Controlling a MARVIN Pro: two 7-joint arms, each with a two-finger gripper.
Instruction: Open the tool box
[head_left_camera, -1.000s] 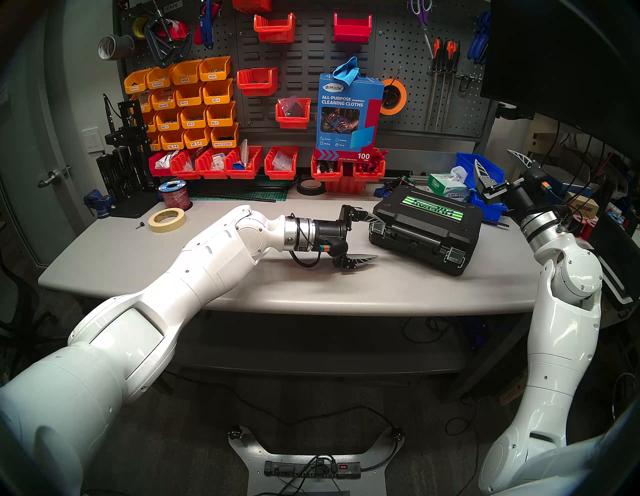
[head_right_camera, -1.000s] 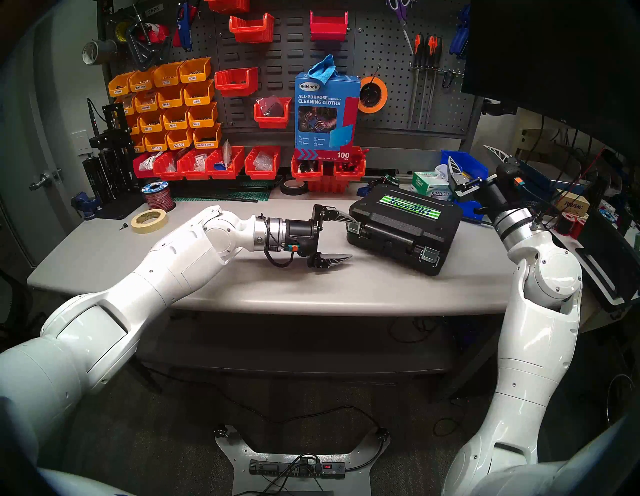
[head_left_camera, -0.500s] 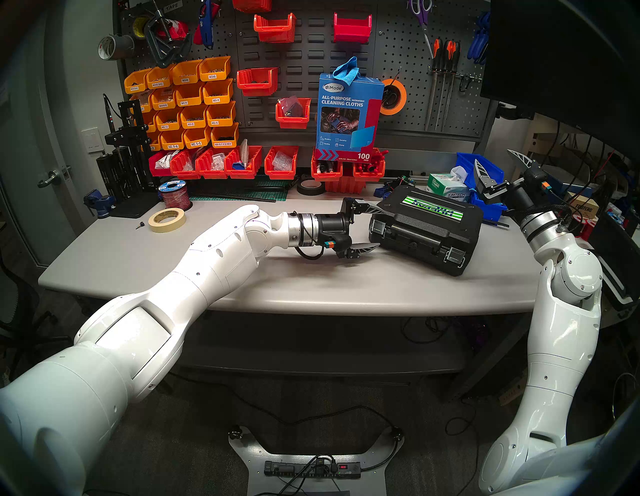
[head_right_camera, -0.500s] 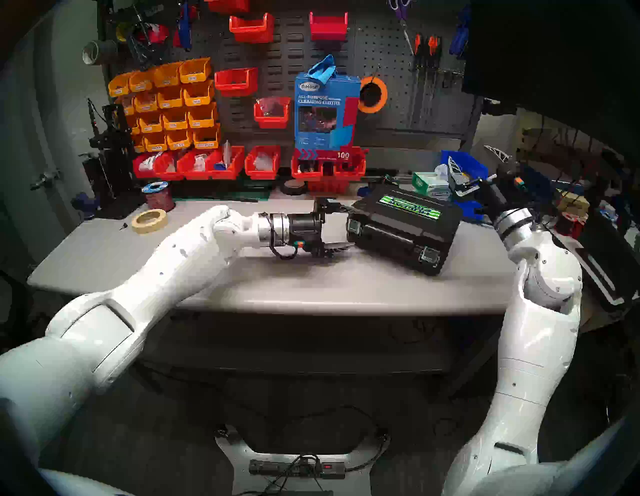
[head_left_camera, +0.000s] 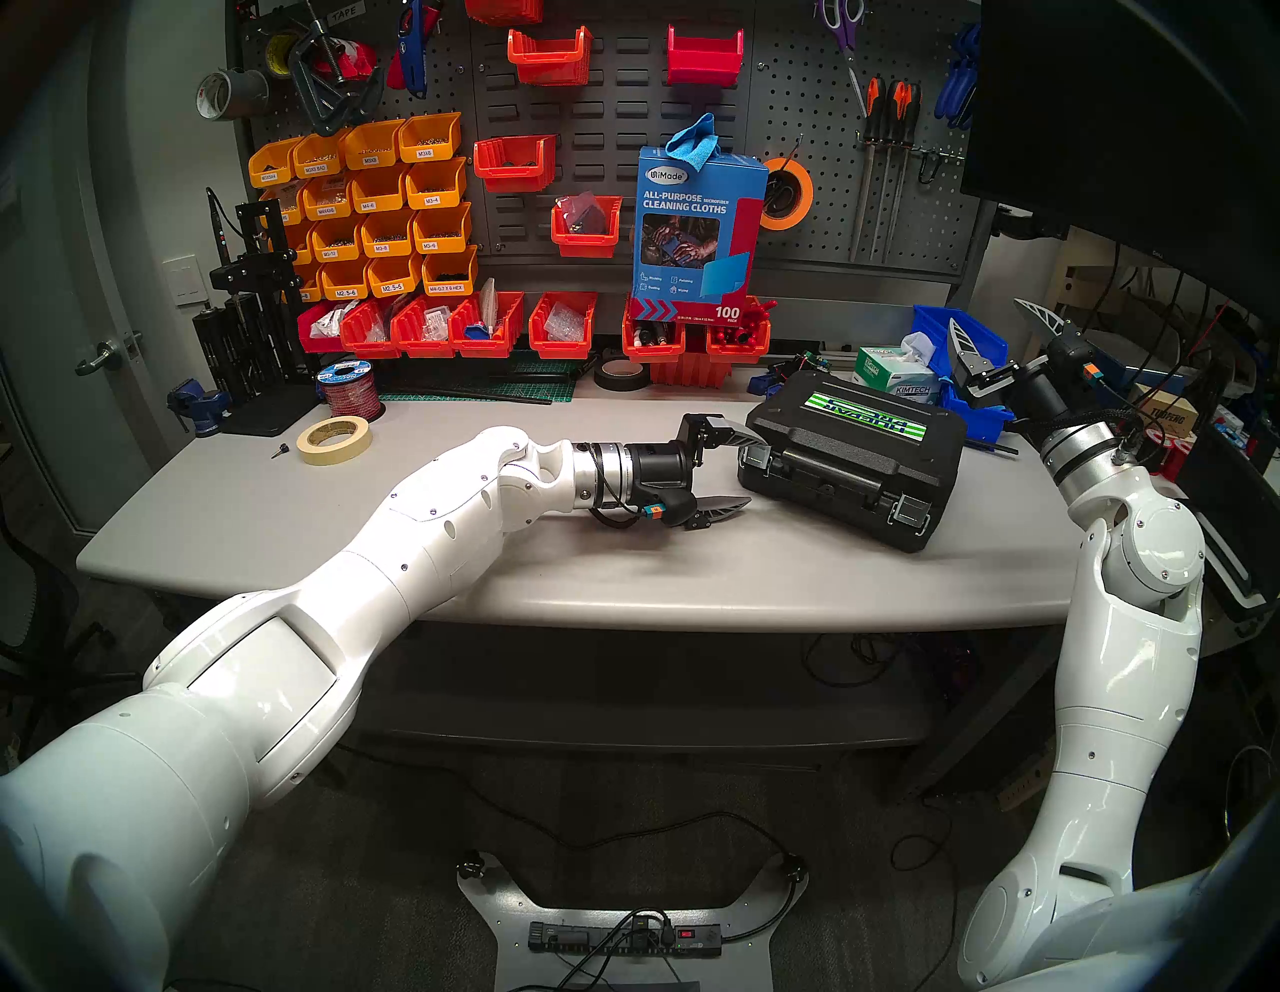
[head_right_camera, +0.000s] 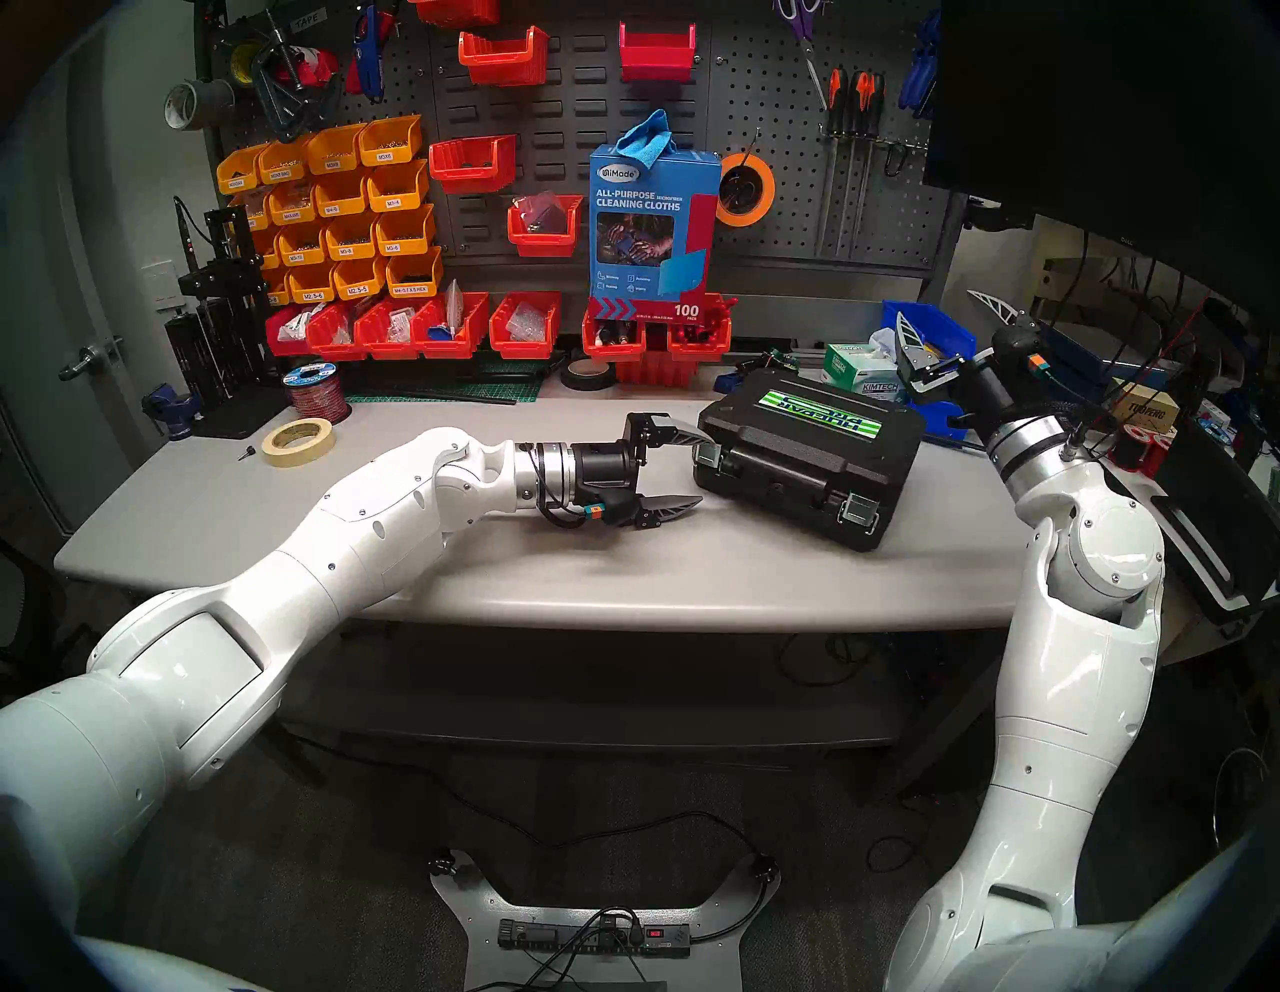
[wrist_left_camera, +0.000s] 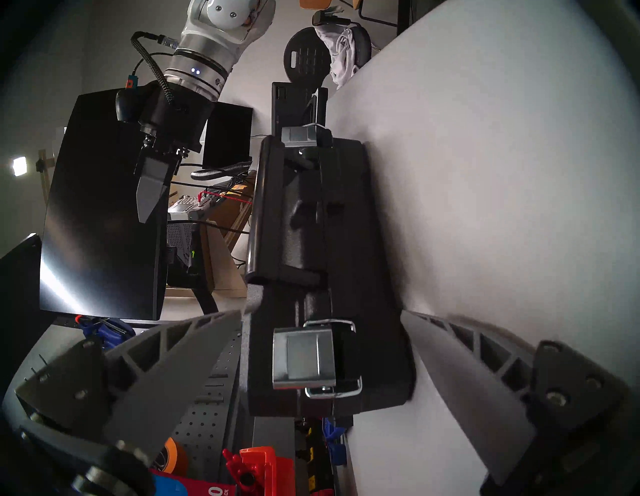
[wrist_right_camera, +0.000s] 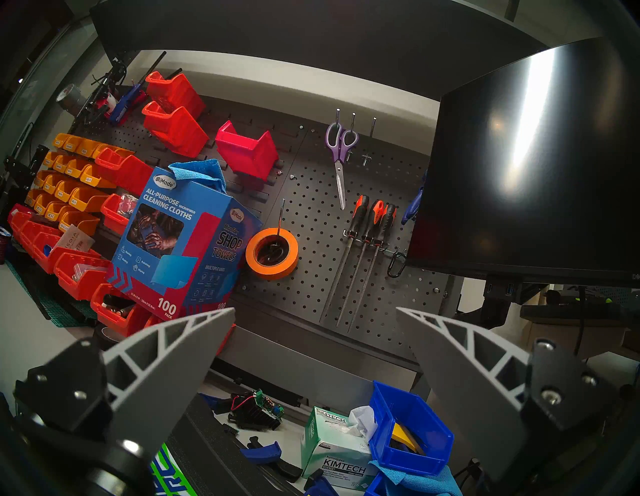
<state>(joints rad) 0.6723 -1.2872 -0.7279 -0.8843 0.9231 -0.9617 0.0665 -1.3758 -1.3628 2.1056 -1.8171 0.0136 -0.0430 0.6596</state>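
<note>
The black textured hard-plastic tool box (head_left_camera: 855, 454) is lying shut on the grey table (head_left_camera: 485, 575), both silver latches (wrist_left_camera: 304, 358) apparently fastened, as the left tool (head_left_camera: 741, 467), fingers apart, is lining up.

Black tool box (head_left_camera: 859, 464), green-white-blue striped sticker (head_left_camera: 866, 413), 2 silver latches (wrist_left_camera: 304, 358).

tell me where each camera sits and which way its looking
Head stereo left: high on the head, looking down at the table; both arms show, left pincer open beside the tool box.
Head stereo right: nearly the same picture, set slightly aside.
Left wrist: turned on its side, facing the tool box front and its near latch between its own fingers; the right arm shows behind.
Right wrist: raised, facing the pegboard and monitor, right pincer open.
Shared: all four show the tool box.
</note>
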